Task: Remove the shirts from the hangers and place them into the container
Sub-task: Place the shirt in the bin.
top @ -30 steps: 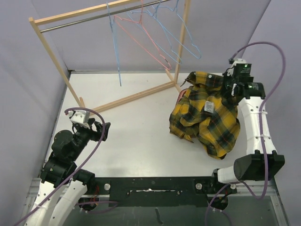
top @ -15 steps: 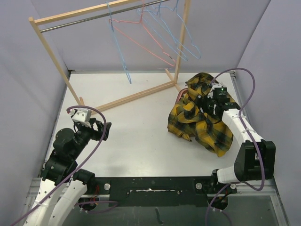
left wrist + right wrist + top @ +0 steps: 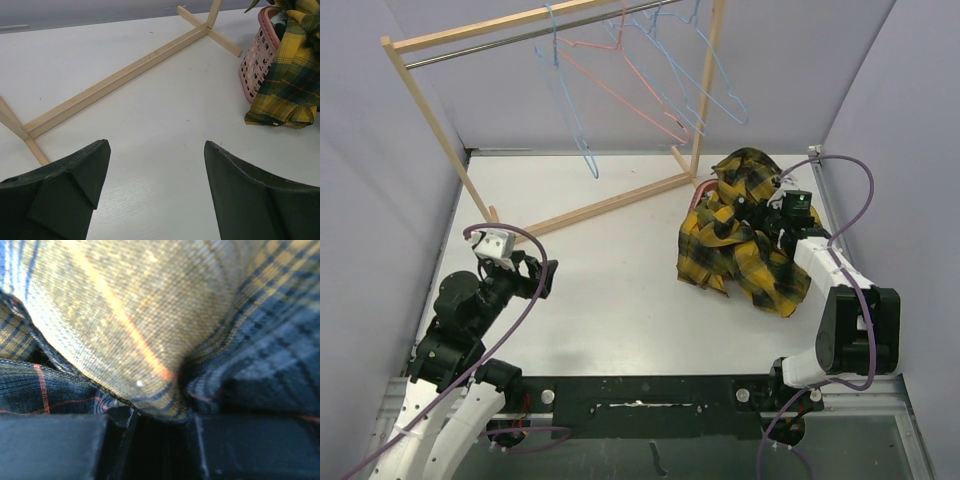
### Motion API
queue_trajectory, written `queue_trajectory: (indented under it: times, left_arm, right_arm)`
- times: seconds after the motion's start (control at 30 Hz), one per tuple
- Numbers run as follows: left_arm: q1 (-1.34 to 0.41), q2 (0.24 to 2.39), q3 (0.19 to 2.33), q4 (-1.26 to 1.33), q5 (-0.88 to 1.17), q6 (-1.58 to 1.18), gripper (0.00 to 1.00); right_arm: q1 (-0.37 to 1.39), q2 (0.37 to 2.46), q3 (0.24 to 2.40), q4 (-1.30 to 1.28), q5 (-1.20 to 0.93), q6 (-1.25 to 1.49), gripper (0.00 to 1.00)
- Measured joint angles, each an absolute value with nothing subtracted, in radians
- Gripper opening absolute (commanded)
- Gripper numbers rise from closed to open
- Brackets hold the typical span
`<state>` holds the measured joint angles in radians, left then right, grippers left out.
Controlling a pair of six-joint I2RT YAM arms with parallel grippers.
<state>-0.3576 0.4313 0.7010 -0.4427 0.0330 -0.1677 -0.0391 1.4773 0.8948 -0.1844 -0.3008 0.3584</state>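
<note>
Shirt (image 3: 740, 240): yellow and black, heaped on the basket at the right side, with a big part spilling over the near and left rim onto the table (image 3: 610, 290).
Basket (image 3: 256, 59): pink, almost hidden under the cloth, only one wall showing from the left wrist.
Right gripper (image 3: 768, 224): pinched shut on a fold of the shirt, low in the heap.
Left gripper (image 3: 156, 150): wide open, holding nothing, near left, well apart from the shirt.
Hangers (image 3: 620, 92): bare, up on the rack (image 3: 605, 204) at the far side.
Step, at a guess: stuffing the shirt down into the basket.
Worry one: letting go now may leave the loose part on the table, not inside, with so much hanging out.
Worry two: pushing down near the rim may tip or slide the light basket, with no other gripper steadying it.
Worry three: pulling the arm back may drag cloth out again, with a fold snagged on the right gripper.
Worry four: no way to see inside the basket, maybe too full to take the shirt.
Safer way, maybe: lifting the hanging part up and over the rim first.
</note>
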Motion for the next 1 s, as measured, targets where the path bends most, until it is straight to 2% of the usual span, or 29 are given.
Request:
queue_trajectory:
  times: [0.2, 0.33, 0.47, 0.6, 0.77, 1.0]
  left_arm:
    - [-0.358, 0.471, 0.701, -0.442, 0.063, -0.168, 0.75]
    - [-0.358, 0.495, 0.701, -0.443, 0.077, -0.168, 0.75]
    - [-0.358, 0.493, 0.701, -0.443, 0.084, -0.168, 0.75]
    - [-0.358, 0.493, 0.701, -0.443, 0.086, -0.168, 0.75]
    - [-0.358, 0.492, 0.701, -0.443, 0.088, -0.168, 0.75]
    - [-0.358, 0.492, 0.701, -0.442, 0.088, -0.168, 0.75]
  right_arm:
    - [0.073, 1.471, 0.899, -0.161, -0.181, 0.380, 0.03]
    - [0.198, 1.461, 0.898, -0.152, -0.093, 0.406, 0.13]
    - [0.268, 1.438, 0.892, -0.173, -0.068, 0.429, 0.16]
    - [0.255, 1.372, 0.888, -0.255, -0.061, 0.438, 0.41]
    - [0.248, 1.230, 0.904, -0.456, 0.002, 0.423, 0.56]
    - [0.254, 0.998, 1.048, -0.654, 0.062, 0.372, 0.62]
